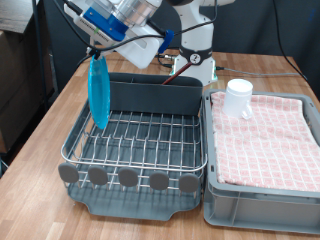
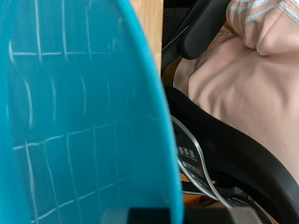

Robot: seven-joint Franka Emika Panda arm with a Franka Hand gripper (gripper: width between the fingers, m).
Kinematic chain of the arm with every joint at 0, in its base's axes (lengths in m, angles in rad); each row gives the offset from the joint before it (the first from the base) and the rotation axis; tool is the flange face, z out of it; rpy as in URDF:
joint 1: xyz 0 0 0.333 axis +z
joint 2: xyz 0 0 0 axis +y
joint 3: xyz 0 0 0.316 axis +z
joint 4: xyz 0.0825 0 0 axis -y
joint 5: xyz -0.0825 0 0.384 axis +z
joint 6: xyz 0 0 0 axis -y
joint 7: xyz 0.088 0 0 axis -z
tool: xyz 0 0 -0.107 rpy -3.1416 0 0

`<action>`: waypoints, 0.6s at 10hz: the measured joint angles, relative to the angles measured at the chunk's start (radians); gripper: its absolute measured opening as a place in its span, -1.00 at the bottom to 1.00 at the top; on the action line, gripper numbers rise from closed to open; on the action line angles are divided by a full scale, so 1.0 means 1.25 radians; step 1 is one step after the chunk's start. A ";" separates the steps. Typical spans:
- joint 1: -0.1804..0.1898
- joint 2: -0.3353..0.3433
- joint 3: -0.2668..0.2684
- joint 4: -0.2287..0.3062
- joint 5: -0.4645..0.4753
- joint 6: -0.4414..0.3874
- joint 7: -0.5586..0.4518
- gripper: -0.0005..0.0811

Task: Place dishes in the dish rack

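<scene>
My gripper (image 1: 97, 52) is at the exterior view's upper left, shut on the top edge of the light-blue plate (image 1: 98, 92). The plate hangs on edge, its lower rim down among the wires at the left side of the dish rack (image 1: 140, 140). In the wrist view the plate (image 2: 75, 112) fills most of the picture, with the rack's wires reflected in it. The white mug (image 1: 238, 97) stands on the pink checked cloth at the far end of the grey bin (image 1: 262, 190). The wooden spoon is in the rack's grey utensil compartment.
The rack's tall grey utensil compartment (image 1: 155, 93) runs along its far side, and grey round discs (image 1: 128, 178) line its near edge. The grey bin stands right of the rack. The arm's base and cables (image 1: 190, 55) are behind the rack. The wooden table (image 1: 45, 130) shows at left.
</scene>
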 joint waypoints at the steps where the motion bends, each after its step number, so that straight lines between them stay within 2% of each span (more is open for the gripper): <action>1: 0.000 0.008 -0.002 -0.002 0.000 0.014 0.000 -0.94; 3: 0.000 0.026 -0.014 -0.010 -0.001 0.061 0.000 -0.94; 6: -0.001 0.056 -0.030 -0.018 -0.001 0.095 0.007 -0.94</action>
